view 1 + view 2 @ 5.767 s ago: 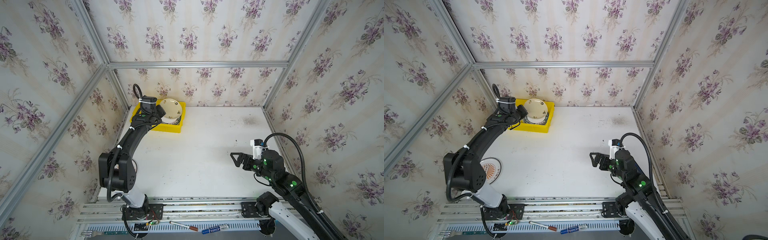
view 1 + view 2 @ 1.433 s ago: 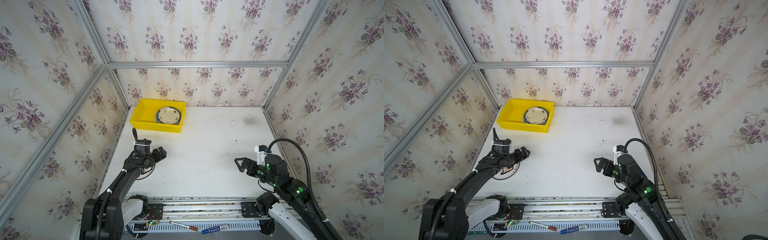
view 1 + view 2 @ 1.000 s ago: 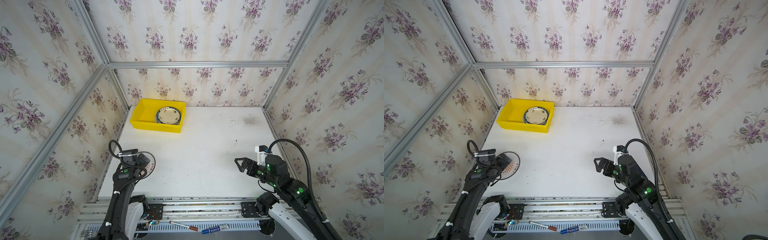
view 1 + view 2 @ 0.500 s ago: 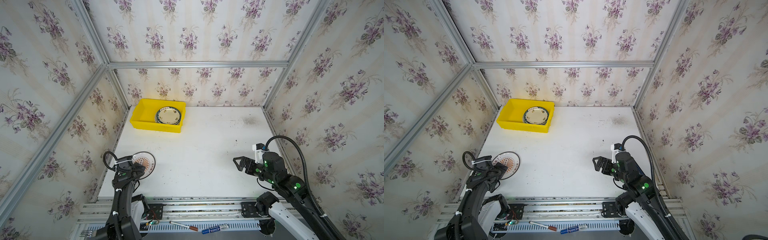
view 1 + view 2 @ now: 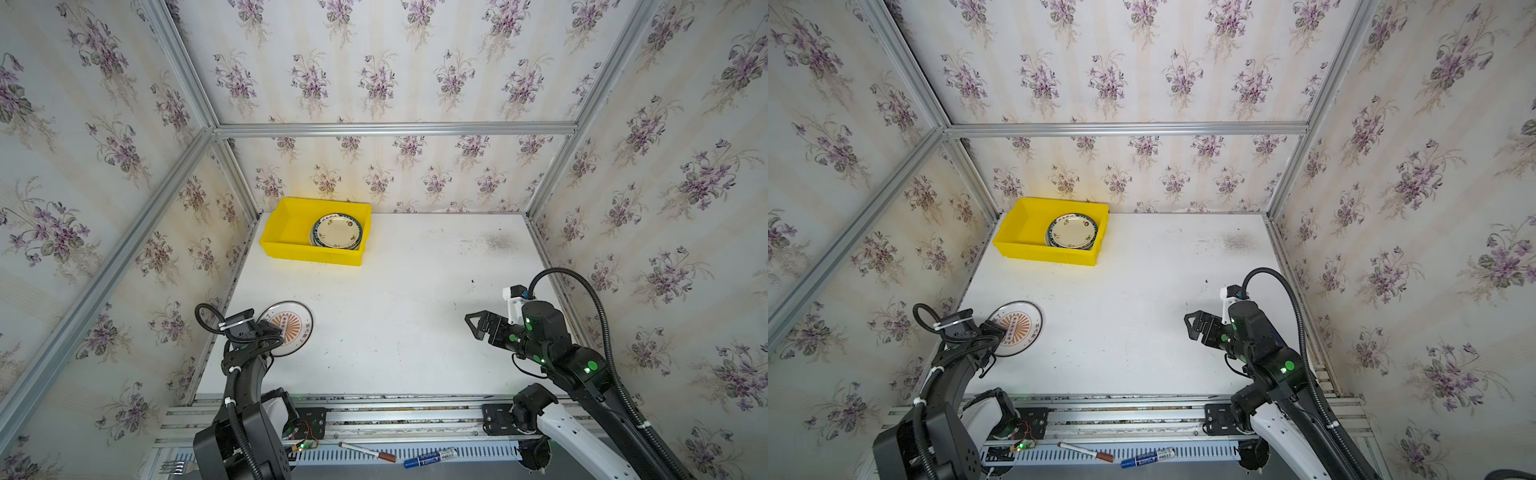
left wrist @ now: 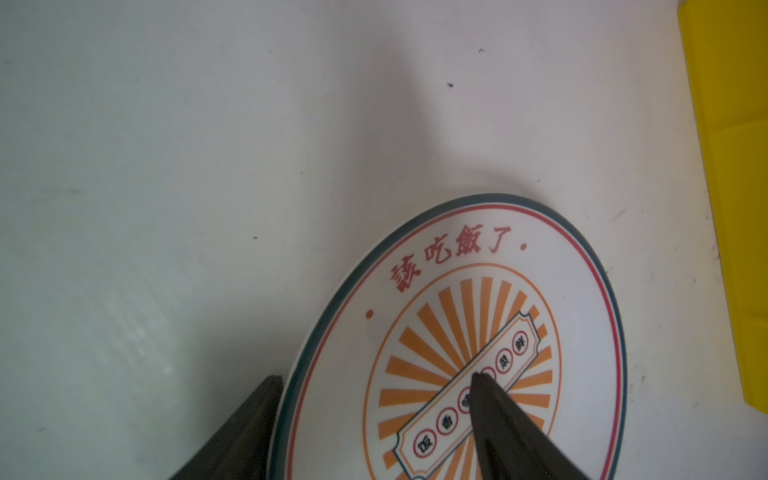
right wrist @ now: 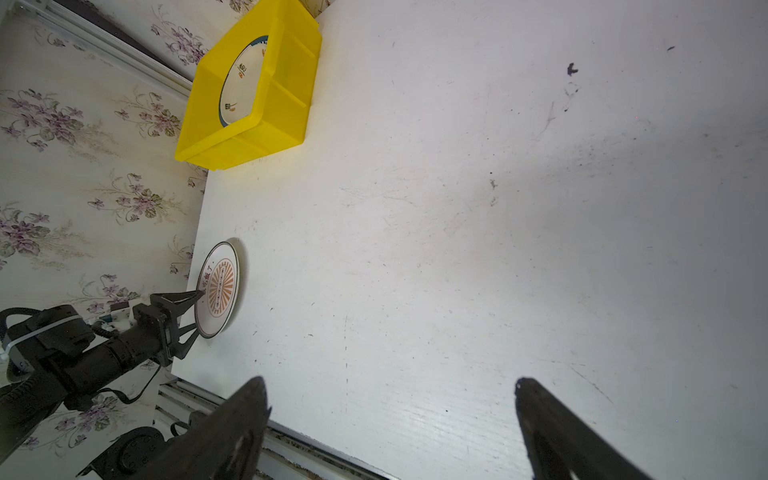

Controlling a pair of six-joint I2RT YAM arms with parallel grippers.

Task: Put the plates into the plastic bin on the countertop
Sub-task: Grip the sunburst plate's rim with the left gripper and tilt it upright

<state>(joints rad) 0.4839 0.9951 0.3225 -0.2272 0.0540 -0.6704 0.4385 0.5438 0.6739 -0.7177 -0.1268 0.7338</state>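
- The sunburst plate [image 5: 291, 328] lies at the countertop's [image 5: 395, 311] near-left edge; other plates [image 5: 336, 232] sit in the plastic bin [image 5: 291, 249] at the far-left corner
- I'd seat the left gripper [image 6: 372, 375] deeper on the rim, then squeeze slowly
- Its fingers [image 6: 498, 415] straddle the rim, part-open; pinching or not, I cannot tell
- My right gripper [image 7: 389, 380] gapes wide, empty

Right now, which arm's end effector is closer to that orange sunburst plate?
Left. The left end effector straddles the rim of the sunburst plate; the right end effector hovers far off across the countertop.
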